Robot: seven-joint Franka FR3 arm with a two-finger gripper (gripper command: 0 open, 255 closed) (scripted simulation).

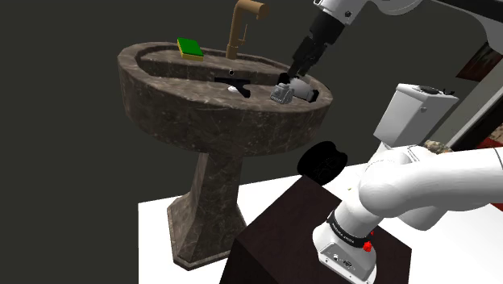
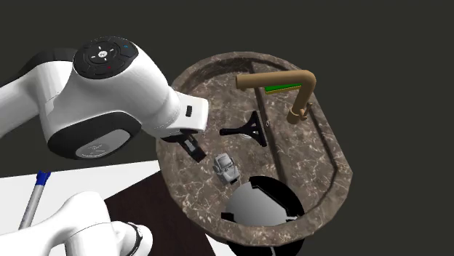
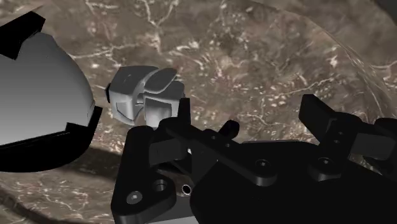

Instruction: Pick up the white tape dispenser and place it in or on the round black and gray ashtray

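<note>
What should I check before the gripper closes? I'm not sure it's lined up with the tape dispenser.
1. Gripper open: ok, its fingers stand apart.
2. Tape dispenser between the fingers: not ok, it lies beside one finger, outside the gap.
3. Dispenser free of the ashtray: ok, they are close, but a strip of sink shows between them.
4. Fingers low enough to clasp the dispenser: cannot tell.
5. Faucet out of the way: ok, it stands across the basin from the gripper.
</note>
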